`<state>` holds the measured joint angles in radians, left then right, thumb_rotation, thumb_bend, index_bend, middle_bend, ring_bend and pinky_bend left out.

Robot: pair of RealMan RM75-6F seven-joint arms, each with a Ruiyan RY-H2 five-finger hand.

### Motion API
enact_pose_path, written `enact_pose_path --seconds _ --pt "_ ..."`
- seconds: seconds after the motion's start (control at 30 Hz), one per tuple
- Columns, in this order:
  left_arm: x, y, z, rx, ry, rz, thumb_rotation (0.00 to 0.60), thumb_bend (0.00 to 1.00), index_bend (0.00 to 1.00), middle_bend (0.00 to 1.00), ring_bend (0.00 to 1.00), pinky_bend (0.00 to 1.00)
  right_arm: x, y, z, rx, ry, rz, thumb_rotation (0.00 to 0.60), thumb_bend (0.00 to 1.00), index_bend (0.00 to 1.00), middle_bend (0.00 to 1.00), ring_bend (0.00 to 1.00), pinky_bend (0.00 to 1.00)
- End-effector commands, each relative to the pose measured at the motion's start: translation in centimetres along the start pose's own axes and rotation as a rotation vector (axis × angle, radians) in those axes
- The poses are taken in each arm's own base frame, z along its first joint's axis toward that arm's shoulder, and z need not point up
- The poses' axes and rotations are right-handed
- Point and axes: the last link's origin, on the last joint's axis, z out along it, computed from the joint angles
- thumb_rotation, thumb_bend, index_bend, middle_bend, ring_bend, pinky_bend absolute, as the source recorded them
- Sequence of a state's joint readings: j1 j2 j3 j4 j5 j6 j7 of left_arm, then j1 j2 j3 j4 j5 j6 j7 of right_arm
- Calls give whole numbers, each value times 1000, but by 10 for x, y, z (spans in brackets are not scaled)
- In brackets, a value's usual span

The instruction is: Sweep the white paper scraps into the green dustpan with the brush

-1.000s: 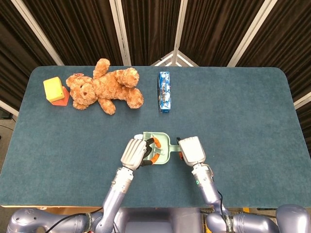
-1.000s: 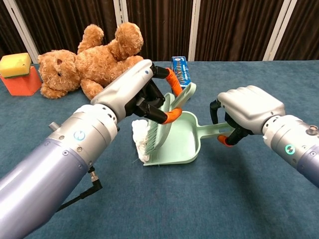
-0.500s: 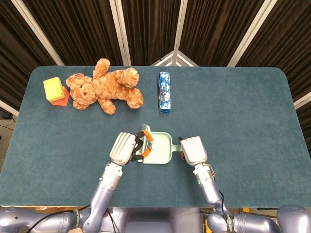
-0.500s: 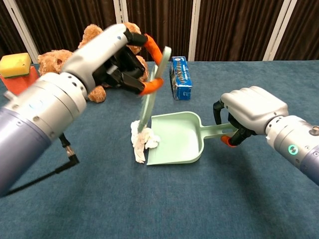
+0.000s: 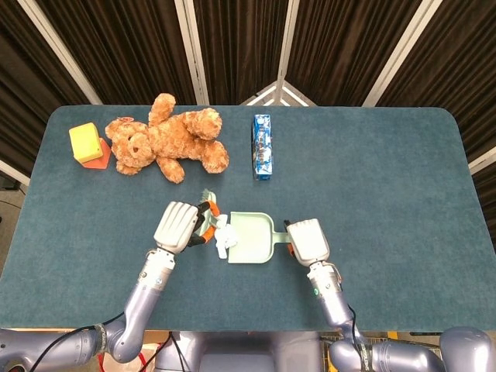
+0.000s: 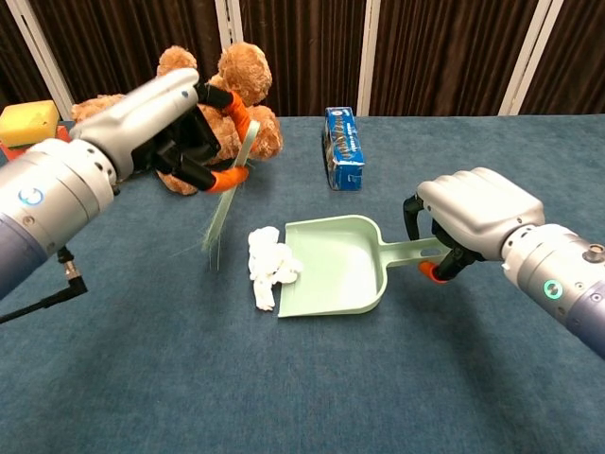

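Mid-sweep: left hand (image 6: 175, 128) grips the brush (image 6: 227, 194) lifted off the table, to the left of the paper scraps (image 6: 268, 265) (at the dustpan (image 6: 340, 270) lip), right hand (image 6: 473, 222) holds its handle; next, stroke rightward

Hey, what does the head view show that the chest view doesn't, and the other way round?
Only the head view shows the whole table outline, the full teddy bear from above and the yellow block entire.

Only the chest view shows the brush lifted off the table, its bristles to the left of the paper scraps and apart from them, and the right hand's fingers wrapped round the dustpan handle.

Both show the left hand holding the brush, the right hand on the green dustpan, the scraps at its open edge, and the blue box.
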<state>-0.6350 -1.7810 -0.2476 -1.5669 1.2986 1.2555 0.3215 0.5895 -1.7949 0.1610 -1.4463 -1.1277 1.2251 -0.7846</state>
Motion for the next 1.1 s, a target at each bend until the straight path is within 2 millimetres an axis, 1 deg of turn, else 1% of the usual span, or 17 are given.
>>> enact_pose_path --seconds 0.03,0.23,0.5,0.73,0.83,1.0,1.1 --pt "-15 3 0 3 -19 -10 600 568 706 999 1000 1000 -2 3 1 -6 -6 2 600 465 580 919 879 804" --pt "-29 5 -1 4 -28 -15 600 568 706 999 1000 1000 -5 6 2 -10 -10 8 600 466 581 919 879 804" --pt "-42 22 0 -51 -4 -51 600 569 704 996 1000 1000 -7 7 1 -10 -11 16 600 467 581 919 879 804" --pt "-55 42 3 -75 14 -101 600 569 704 995 1000 1000 -3 5 0 -6 -4 18 600 467 580 919 879 804" --pt "-59 53 5 -80 36 -137 600 569 704 995 1000 1000 -3 5 0 -6 -4 14 600 467 581 919 879 804" --pt "-62 71 9 -100 59 -156 600 569 703 995 1000 1000 -2 4 -2 -6 -7 17 600 467 581 919 879 804" --pt "-62 78 9 -114 62 -169 600 569 703 995 1000 1000 -1 4 -2 -6 -4 17 600 468 580 919 879 804"
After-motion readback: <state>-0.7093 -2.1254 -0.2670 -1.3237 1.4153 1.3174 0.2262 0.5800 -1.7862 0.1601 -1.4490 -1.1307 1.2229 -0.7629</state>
